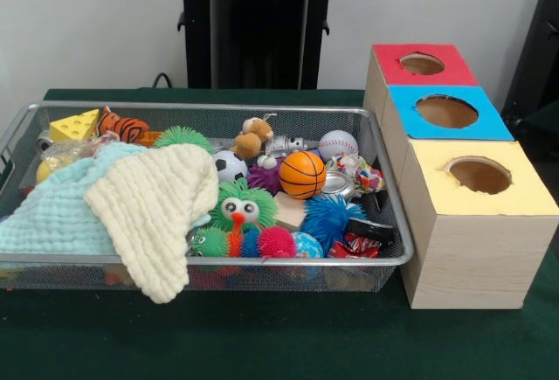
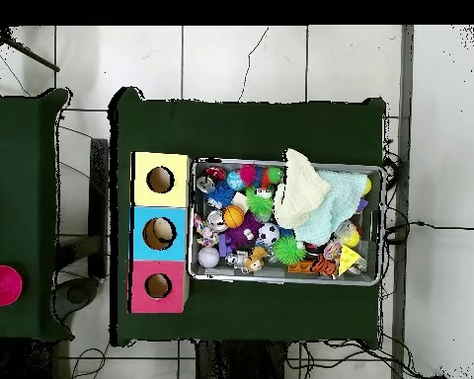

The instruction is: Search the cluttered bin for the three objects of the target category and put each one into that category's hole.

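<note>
Bin (image 1: 397,258) (image 2: 377,227) cluttered with toys; cream cloth (image 1: 157,201) (image 2: 300,202) draped over near rim. Three-holed box (image 1: 476,214) (image 2: 160,232) alongside. Gripper unseen, state unknown.

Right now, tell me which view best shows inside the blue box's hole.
The overhead view: it looks straight down the blue box's hole, showing something pale inside. The front view sees that hole obliquely, only its brown inner wall.

A dark green cloth covers the table (image 1: 262,345); a second green-covered table (image 2: 19,217) stands well apart at the overhead view's left edge, bearing a pink round disc (image 2: 2,284); black cables (image 2: 419,227) trail across the white tiled floor (image 2: 251,64).
</note>
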You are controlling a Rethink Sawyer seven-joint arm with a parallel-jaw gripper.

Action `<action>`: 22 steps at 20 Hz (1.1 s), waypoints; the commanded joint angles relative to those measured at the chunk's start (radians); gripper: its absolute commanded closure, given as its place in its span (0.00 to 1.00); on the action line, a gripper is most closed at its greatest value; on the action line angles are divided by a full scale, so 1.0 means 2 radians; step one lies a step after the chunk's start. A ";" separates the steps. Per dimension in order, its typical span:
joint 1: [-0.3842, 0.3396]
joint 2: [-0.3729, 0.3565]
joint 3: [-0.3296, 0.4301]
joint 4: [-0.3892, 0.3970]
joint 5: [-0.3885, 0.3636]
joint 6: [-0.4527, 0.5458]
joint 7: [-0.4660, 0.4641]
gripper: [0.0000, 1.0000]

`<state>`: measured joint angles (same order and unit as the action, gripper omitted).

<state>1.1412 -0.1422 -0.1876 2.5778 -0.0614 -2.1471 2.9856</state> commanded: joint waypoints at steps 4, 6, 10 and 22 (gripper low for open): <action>-0.036 0.249 0.044 0.008 0.003 0.360 0.016 0.00; -0.041 0.250 0.043 0.005 -0.002 0.367 0.014 0.00; -0.048 0.251 0.041 0.000 -0.011 0.386 0.018 0.00; -0.018 0.227 0.033 -0.003 -0.019 0.425 0.048 0.00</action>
<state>1.0984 -0.0129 -0.1872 2.3019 -0.0503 -1.6786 2.9856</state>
